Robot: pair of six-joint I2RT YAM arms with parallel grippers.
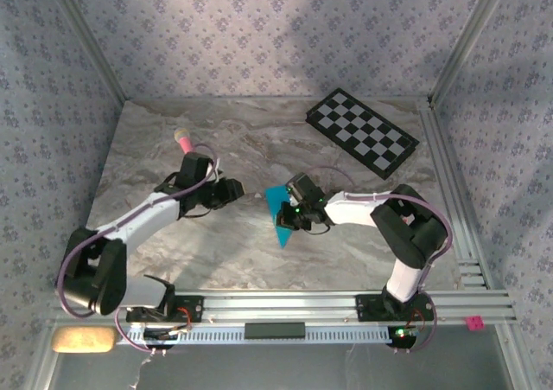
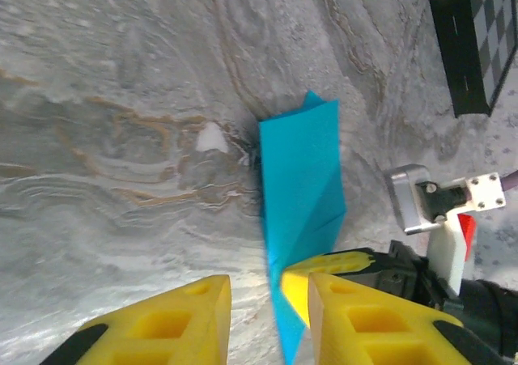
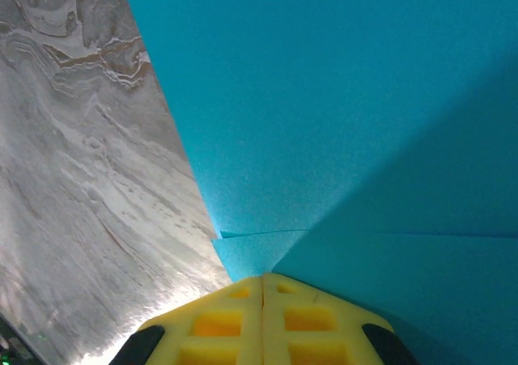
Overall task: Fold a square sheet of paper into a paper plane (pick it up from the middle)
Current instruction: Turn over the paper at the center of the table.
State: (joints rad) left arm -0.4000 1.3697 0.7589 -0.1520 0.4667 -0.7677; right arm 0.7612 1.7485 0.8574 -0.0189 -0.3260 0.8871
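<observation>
The sheet of paper (image 1: 278, 208) is bright cyan-blue, folded into a narrow pointed shape and lying on the marble table's middle. My right gripper (image 1: 292, 214) is shut on its lower right part. In the right wrist view the yellow fingers (image 3: 262, 280) press together with the folded sheet of paper (image 3: 324, 98) fanning out from them. My left gripper (image 1: 235, 191) sits just left of the sheet, apart from it. In the left wrist view the left gripper (image 2: 267, 282) is open, and the sheet of paper (image 2: 299, 171) lies beyond the gap, its lower tip in line with it.
A black-and-white checkered board (image 1: 363, 132) lies at the back right, also seen at an angle in the left wrist view (image 2: 477, 33). A pink stick (image 1: 184, 139) lies at the back left near the left arm. Patterned walls enclose the table; metal rails (image 1: 302, 303) run along the near edge.
</observation>
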